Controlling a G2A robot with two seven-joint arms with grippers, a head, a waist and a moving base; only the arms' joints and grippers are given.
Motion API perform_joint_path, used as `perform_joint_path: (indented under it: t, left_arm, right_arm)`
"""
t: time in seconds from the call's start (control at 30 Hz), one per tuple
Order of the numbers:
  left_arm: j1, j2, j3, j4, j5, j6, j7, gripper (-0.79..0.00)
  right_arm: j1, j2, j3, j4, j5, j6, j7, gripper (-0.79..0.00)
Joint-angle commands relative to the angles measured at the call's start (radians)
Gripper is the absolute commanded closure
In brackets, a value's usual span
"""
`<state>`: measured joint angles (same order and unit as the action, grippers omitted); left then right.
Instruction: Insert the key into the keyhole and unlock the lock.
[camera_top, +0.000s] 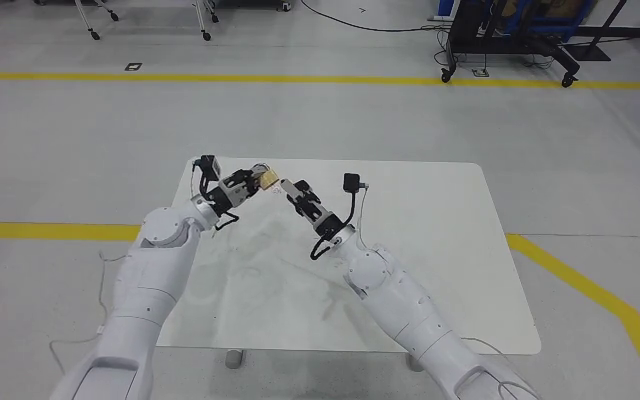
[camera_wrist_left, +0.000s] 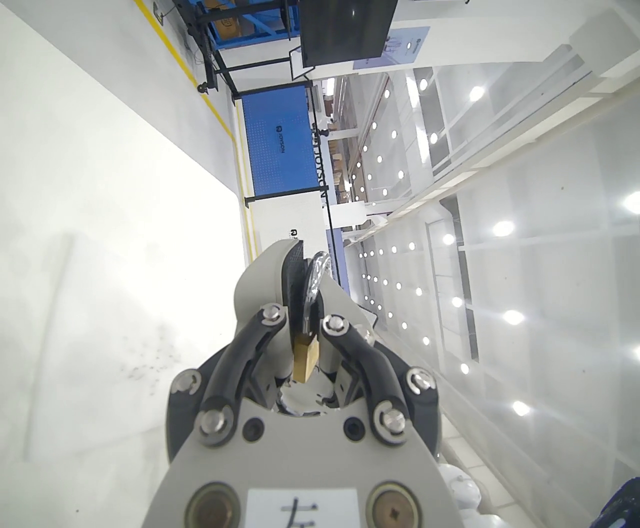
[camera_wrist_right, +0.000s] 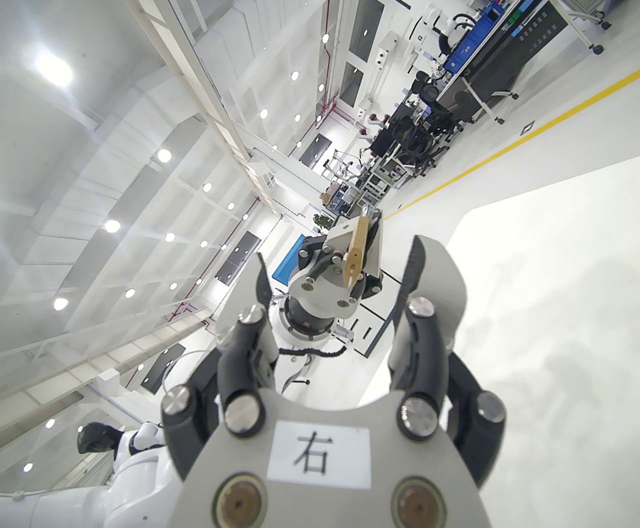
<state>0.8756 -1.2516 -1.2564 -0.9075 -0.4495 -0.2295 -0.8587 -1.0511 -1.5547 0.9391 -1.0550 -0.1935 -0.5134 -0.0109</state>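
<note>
A small brass padlock (camera_top: 268, 178) is held above the back left part of the white table (camera_top: 430, 250). My left gripper (camera_top: 255, 180) is shut on it. In the left wrist view the brass body (camera_wrist_left: 305, 360) sits deep between the fingers, and the silver shackle (camera_wrist_left: 316, 277) reaches up to the fingertips of the gripper (camera_wrist_left: 306, 260). My right gripper (camera_top: 289, 187) stands open just right of the lock, facing it, with nothing between its fingers. In the right wrist view the gripper (camera_wrist_right: 340, 260) frames the lock (camera_wrist_right: 356, 245), edge-on and still a short way off.
Both grippers hover near the table's back edge (camera_top: 330, 162). White tabletop (camera_top: 440, 290) spreads to the right and toward the robot. A yellow floor line (camera_top: 300, 77) and a wheeled black rack (camera_top: 510, 40) lie well beyond the table.
</note>
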Motion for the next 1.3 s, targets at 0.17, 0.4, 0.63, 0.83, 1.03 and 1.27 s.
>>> perform_joint_path:
  t: [0.17,0.4,0.63,0.83,1.03,1.27]
  left_arm:
    - [-0.073,-0.014,0.011,0.146,-0.159,0.314,-0.107,0.000]
    - [-0.170,-0.033,0.048,0.317,-0.258,0.549,-0.268,0.000]
    - [-0.207,-0.048,0.079,0.392,-0.273,0.575,-0.358,0.000]
    - [-0.230,-0.057,0.108,0.422,-0.244,0.545,-0.385,0.000]
    - [-0.243,-0.063,0.126,0.439,-0.226,0.519,-0.412,0.000]
    - [-0.255,-0.064,0.129,0.461,-0.224,0.503,-0.441,0.000]
  right_arm:
    - [-0.013,0.003,0.009,-0.030,0.000,-0.023,0.005,-0.785]
    - [-0.087,0.030,0.059,-0.121,0.183,-0.252,0.208,0.000]
    - [-0.075,0.037,0.050,-0.113,0.292,-0.240,0.365,0.000]
    - [-0.046,0.030,0.027,-0.068,0.299,-0.255,0.381,0.000]
    - [-0.009,0.019,0.018,-0.001,0.256,-0.236,0.307,0.000]
    - [0.026,-0.002,-0.008,0.057,0.200,-0.168,0.196,0.000]
